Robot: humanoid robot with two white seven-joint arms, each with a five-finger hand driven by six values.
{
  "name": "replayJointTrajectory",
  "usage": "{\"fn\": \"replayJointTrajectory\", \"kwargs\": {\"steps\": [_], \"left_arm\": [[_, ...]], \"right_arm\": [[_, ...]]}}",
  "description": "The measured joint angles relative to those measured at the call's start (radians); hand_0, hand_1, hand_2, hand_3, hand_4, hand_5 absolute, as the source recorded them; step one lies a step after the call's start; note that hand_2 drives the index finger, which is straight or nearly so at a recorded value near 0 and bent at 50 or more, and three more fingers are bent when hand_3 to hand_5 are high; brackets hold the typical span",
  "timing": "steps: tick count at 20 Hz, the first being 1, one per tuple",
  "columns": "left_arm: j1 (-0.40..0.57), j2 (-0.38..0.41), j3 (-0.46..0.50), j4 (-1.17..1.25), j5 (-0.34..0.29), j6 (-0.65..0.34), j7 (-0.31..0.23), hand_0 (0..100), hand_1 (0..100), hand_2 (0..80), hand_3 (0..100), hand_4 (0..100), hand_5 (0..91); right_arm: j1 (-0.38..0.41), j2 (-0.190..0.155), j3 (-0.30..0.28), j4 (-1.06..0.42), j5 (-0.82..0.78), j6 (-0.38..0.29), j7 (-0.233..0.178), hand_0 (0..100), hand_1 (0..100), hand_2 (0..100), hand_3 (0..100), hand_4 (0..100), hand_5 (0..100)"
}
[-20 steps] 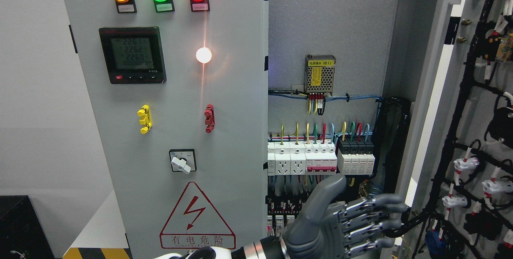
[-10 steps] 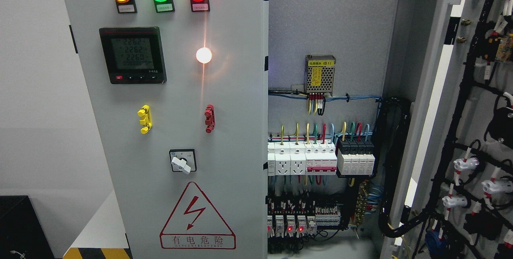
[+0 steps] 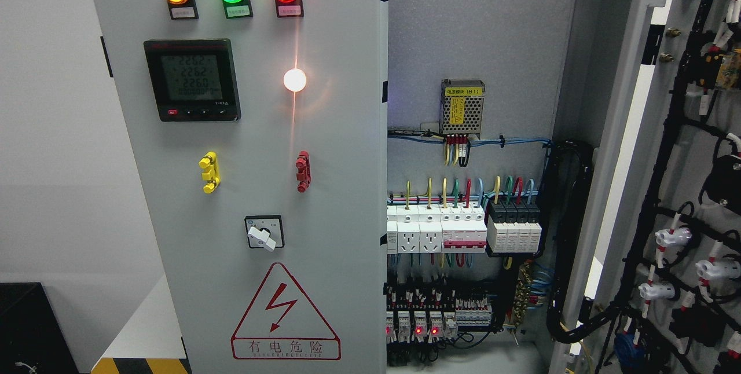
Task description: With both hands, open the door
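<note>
The right door (image 3: 677,131) (stiff, hinged steel) is best gripped along its bare edge; neither hand is seen, finger state unknown.

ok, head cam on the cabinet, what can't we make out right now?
- Both robot hands: out of the head view.
- Right door: cut off by the right edge, so its full swing can't be judged.
- Meter digits: glare makes them unreliable.
- Breaker row labels: too small.
- Bottom of the left door: cut by the lower edge.
</note>
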Motion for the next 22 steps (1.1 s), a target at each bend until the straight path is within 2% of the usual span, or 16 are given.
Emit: {"fn": "replayJointTrajectory", "kwargs": {"steps": [11,16,22], "left_arm": [[0.196,-0.05,0.102,0.315,-0.048,-0.126,-0.077,0,0,0.0,0,0,0.0],[0.228,-0.09,0.124,0.504,-0.079,-0.133,-0.147,0,0,0.0,0,0,0.0],[0.216,-0.17,0.141,0.779,-0.109,-0.135,-0.175,0,0,0.0,0,0,0.0]], "right_arm": [[0.0,0.0,0.0,0.0,0.0,0.0,0.0,19,0,0,0,0,0],[0.0,0.0,0.0,0.0,0.0,0.0,0.0,19,0,0,0,0,0],[0.0,0.0,0.0,0.0,0.0,0.0,0.0,19,0,0,0,0,0]]}}
